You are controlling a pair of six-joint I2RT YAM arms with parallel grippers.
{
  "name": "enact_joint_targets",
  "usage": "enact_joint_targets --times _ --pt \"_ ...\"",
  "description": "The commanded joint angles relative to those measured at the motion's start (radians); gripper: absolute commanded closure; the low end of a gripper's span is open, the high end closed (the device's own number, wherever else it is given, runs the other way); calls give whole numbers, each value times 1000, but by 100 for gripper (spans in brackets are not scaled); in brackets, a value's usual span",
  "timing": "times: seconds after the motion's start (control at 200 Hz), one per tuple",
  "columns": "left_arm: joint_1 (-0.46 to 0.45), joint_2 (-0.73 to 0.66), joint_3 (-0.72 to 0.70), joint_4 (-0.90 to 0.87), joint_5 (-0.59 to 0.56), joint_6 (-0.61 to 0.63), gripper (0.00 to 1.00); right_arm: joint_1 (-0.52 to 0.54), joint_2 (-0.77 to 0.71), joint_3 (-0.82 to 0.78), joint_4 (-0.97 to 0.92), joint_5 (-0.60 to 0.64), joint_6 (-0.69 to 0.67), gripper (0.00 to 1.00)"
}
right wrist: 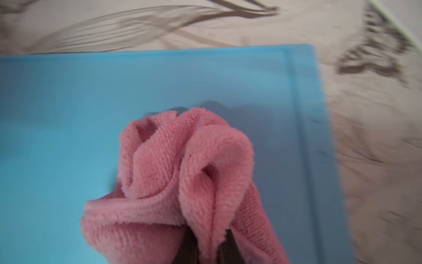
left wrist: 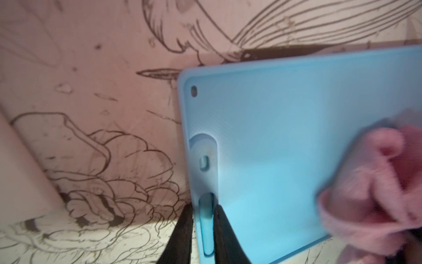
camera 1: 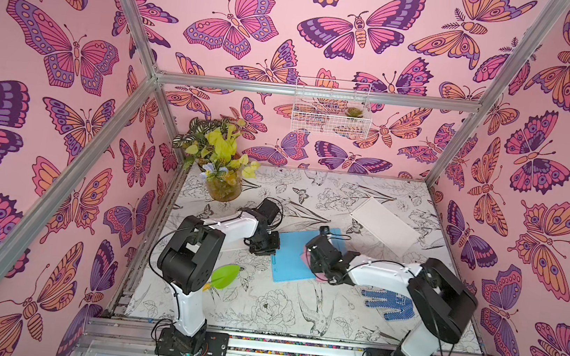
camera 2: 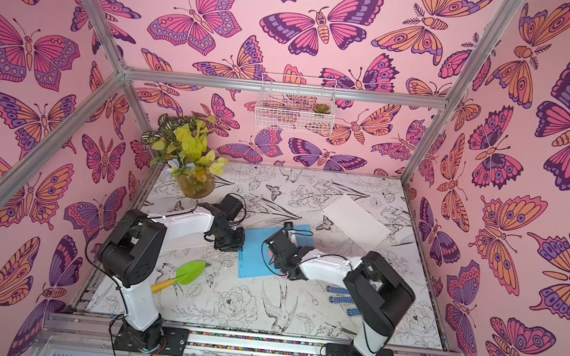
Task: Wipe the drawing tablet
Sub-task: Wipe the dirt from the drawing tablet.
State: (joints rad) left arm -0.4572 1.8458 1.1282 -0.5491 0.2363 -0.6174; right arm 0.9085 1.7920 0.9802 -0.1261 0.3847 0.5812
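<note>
**Right wrist view: pink cloth bunched on the blue tablet, left arm pinning the edge**

Up close, my right gripper (right wrist: 209,248) is clenched on the pink cloth (right wrist: 171,171). The cloth hides most of both fingers, and its folds sit on the drawing tablet (right wrist: 68,114) near one long border. Beyond that border the table print is blurred.

On the left wrist camera, my left gripper (left wrist: 205,230) is closed to a narrow gap on the tablet's edge strip. One finger is outside on the table, the other at the long slot in the tablet.

In both top views the tablet lies flat mid-table between the two arms. The right wrist covers its middle, so I see only a sliver of cloth there.

Starting from my side, the rail (camera 1: 293,348) carries both arm bases. A green trowel (camera 2: 188,272) with a yellow handle lies by the left arm, whose elbow cuts off its handle in a top view (camera 1: 225,276). A blue dotted glove (camera 1: 386,302) lies just beside the right forearm, which partly covers it.

Past the tablet, a white panel (camera 1: 384,226) lies flat and askew, clear of both arms. A potted plant (camera 1: 223,164) stands in the far left corner, behind the left wrist.

The table (camera 1: 261,311) is white with black line drawings of birds and flowers. Pink butterfly wallpaper (camera 1: 71,52) covers the walls inside an aluminium frame (camera 1: 319,91). A wire basket (camera 1: 331,114) hangs on the back wall with a small succulent (camera 1: 353,113) in it.
</note>
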Motion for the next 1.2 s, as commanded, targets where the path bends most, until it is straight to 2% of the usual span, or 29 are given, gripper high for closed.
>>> enact_joint_targets --times 0.0,0.055,0.15,0.245,0.355,0.446,0.516,0.581,0.686,0.811,0.941,1.076,1.137,1.197 --pt "-8 63 -59 -35 -10 22 80 45 104 165 23 -45 -19 100" --pt "-6 61 -61 -29 -4 26 80 0 105 162 3 -19 16 100" --pt "-5 61 -71 -17 2 34 80 -137 53 71 -7 0 78 100" --pt "-1 68 -76 -13 7 38 80 -217 7 16 4 12 45 100" --pt "3 76 -77 -14 2 39 80 -171 38 63 80 -72 -34 100" --pt "5 80 -72 -10 3 38 81 -75 135 186 116 -145 -75 100" --pt "5 82 -72 -1 6 41 81 -41 196 269 97 -167 -71 100" --pt "6 85 -72 10 14 48 81 -56 205 286 68 -122 -30 100" --pt "9 95 -69 17 27 46 81 -163 155 210 76 -123 17 100" --pt "9 108 -69 14 38 32 81 -244 96 144 117 -167 -19 100" --pt "9 102 -60 0 26 21 81 -194 138 203 135 -265 -45 100" --pt "8 92 -43 -40 -4 16 82 -99 215 306 109 -263 -46 100" --pt "8 96 -38 -53 -11 12 82 -95 236 329 100 -261 -31 100" --pt "8 102 -38 -54 -7 8 82 -117 234 320 82 -205 -2 100"
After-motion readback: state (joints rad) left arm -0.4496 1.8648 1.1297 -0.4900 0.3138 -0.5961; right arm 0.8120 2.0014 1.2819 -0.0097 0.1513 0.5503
